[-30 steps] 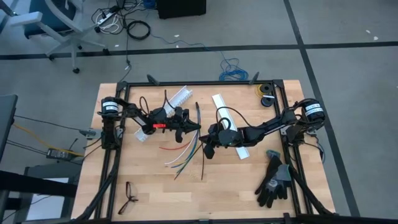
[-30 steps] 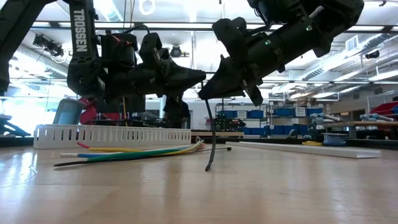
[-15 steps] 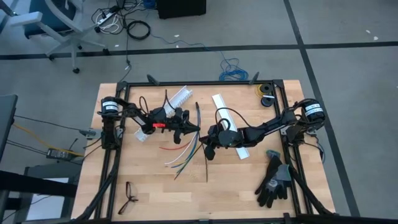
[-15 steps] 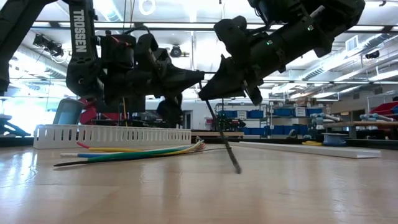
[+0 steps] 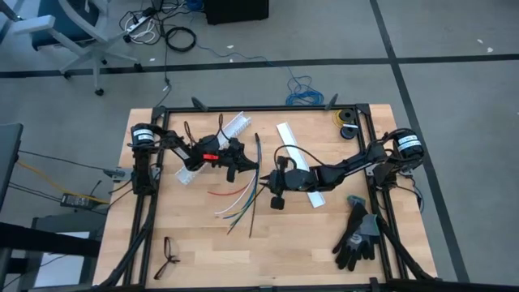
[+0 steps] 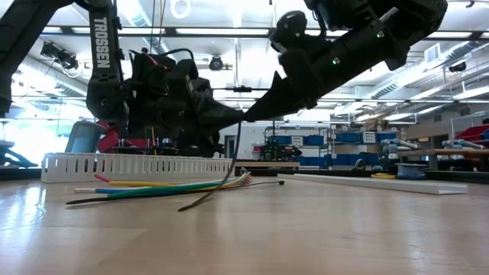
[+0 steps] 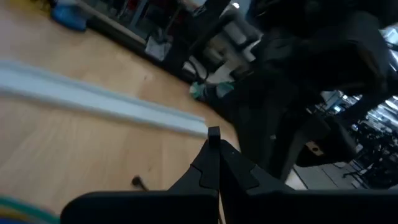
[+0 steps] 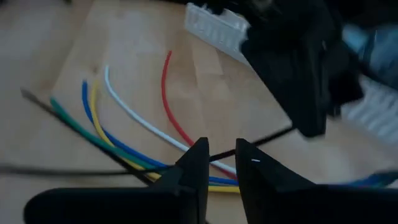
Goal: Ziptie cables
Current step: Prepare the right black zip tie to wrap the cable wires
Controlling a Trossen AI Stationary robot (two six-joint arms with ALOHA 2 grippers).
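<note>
Grippers meet above the cables: left pinching a black strip, right slightly parted.

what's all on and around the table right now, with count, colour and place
cables: one bundle, red, white, yellow, green and blue, left of centre on the table
black strip: one, hanging from the left gripper, lower end on the wood by the cables
slotted channel: one, white, far left part
flat channel: one, white, centre right, partly under the right arm
gloves: a pair, black and grey, near right corner
glasses: one pair, dark, near left corner
tape rolls: two, one yellow, one black, far right corner
left gripper: shut on the black strip, above the cables
right gripper: open, just right of the strip
</note>
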